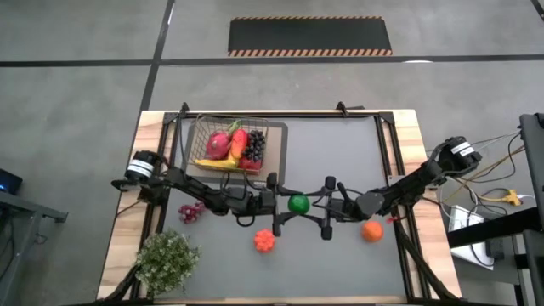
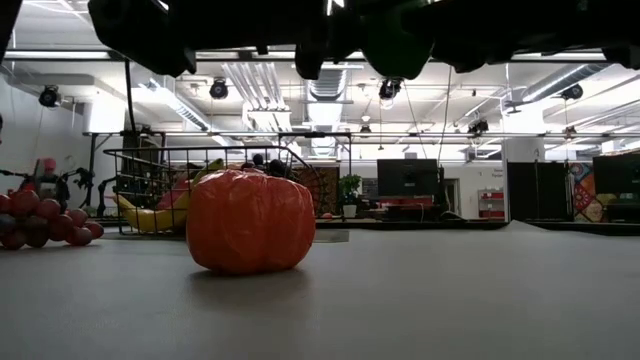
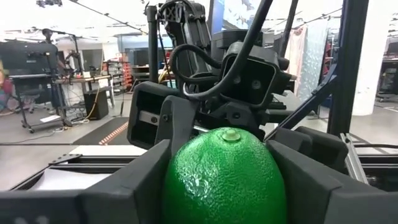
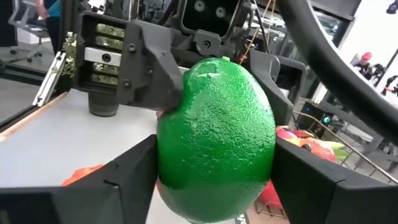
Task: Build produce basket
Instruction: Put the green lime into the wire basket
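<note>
Mid-table, green fruit (image 1: pixel 298 203) between both claws.

1 basket (image 1: pixel 223 127), 1 green fruit (image 1: pixel 298 203), 2 orange fruits (image 1: pixel 264 240), 1 grape bunch (image 1: pixel 190 212), 1 plant (image 1: pixel 166 259).

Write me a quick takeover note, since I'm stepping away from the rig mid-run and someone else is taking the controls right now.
Left tool and right tool meet at table centre, both closed on the green lime, held above the mat: a handover in progress.
Basket at the table's far left holds the pink dragon fruit, banana, dark grapes and a red-orange piece.
Still loose on the table: red grapes on the left, bumpy orange fruit near centre front, smooth orange on the right.
Left to do: finish the handover, put the lime in the basket, then collect the three loose pieces.
</note>
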Robot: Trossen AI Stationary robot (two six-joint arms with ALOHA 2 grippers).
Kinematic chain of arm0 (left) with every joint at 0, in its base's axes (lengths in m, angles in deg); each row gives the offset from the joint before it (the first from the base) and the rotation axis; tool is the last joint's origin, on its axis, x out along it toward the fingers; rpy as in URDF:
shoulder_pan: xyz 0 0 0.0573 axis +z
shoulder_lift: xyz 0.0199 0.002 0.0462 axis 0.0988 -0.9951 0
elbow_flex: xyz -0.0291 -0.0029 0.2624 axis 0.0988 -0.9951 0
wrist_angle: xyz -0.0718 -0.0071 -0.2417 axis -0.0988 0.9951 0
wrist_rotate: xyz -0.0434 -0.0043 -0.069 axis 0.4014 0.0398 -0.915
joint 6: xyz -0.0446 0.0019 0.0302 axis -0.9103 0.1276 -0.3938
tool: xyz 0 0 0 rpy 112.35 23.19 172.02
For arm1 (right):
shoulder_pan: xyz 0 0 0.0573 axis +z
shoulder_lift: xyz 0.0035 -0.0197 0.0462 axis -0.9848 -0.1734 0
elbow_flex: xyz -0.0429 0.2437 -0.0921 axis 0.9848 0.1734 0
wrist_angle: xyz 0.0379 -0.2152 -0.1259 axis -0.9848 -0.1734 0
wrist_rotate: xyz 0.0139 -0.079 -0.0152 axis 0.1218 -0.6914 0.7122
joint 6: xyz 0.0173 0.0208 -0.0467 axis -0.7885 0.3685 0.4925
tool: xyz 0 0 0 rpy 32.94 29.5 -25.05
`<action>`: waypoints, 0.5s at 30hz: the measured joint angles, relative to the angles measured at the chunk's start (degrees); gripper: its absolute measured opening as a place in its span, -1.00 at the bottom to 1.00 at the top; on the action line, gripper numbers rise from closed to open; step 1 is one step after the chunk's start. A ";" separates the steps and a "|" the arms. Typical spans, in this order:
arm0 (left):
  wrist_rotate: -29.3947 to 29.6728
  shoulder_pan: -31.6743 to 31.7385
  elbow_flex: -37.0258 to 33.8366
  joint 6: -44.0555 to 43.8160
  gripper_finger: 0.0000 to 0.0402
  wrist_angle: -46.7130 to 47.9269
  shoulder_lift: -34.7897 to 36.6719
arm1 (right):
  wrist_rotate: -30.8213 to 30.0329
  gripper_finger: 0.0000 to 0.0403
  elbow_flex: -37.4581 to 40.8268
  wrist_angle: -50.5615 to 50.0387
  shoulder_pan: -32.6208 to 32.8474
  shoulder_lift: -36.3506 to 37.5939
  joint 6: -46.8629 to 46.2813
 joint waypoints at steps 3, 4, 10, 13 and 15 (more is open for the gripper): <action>1.15 0.00 0.00 -0.02 0.08 0.05 0.00 | -0.88 0.43 0.00 -0.04 -0.01 0.00 -0.98; 1.62 0.03 0.02 -0.03 0.08 0.05 0.00 | -1.15 0.49 -0.01 0.04 -0.03 0.02 -1.12; 9.13 0.00 -0.41 0.21 0.08 1.91 0.88 | -1.87 0.79 -0.04 -1.28 -0.09 2.08 -2.29; 15.84 0.00 -0.87 0.29 0.08 7.19 3.25 | -3.97 0.83 -0.07 -5.66 -0.03 5.25 -3.62; 21.95 0.01 -1.03 0.40 0.08 13.50 6.12 | -5.59 0.83 -0.07 -10.29 -0.03 7.89 -5.22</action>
